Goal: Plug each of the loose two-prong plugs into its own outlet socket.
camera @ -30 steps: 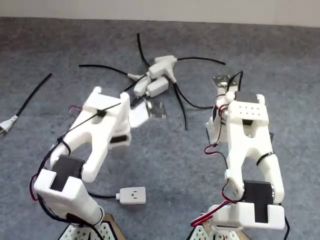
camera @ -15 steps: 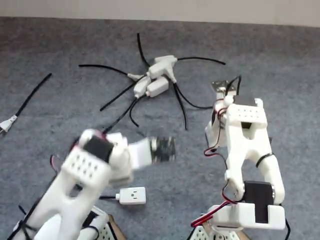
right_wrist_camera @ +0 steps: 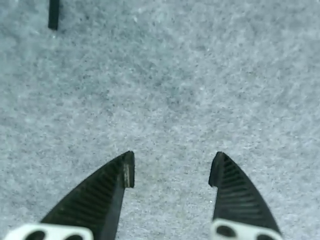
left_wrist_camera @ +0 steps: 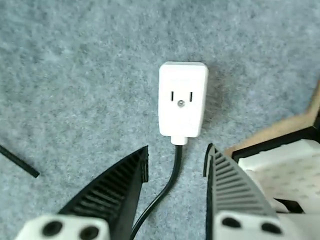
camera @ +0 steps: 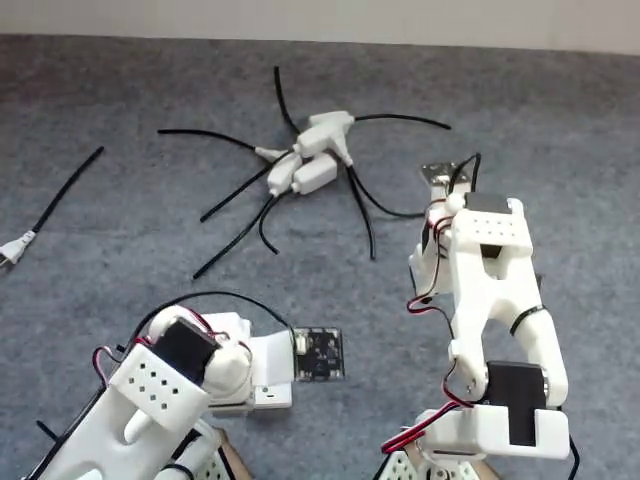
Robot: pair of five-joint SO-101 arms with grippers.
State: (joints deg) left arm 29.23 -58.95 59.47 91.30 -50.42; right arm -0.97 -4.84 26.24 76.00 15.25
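Well, the grey carpet (camera: 560,120) spreads under both arms. The right gripper (right_wrist_camera: 172,167) hangs over it, fingers apart. The left gripper (left_wrist_camera: 175,155), likewise spread, hovers near a white outlet socket (left_wrist_camera: 183,99), whose black cord (left_wrist_camera: 174,172) runs between the fingers. A loose plug (camera: 10,250) lies far left.

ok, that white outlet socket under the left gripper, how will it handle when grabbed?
Probably light and rigid: the outlet socket is a small flat plastic block lying face up, so it shouldn't roll. Its black cord curves loosely, so it will likely trail and tug, perhaps twisting the block.
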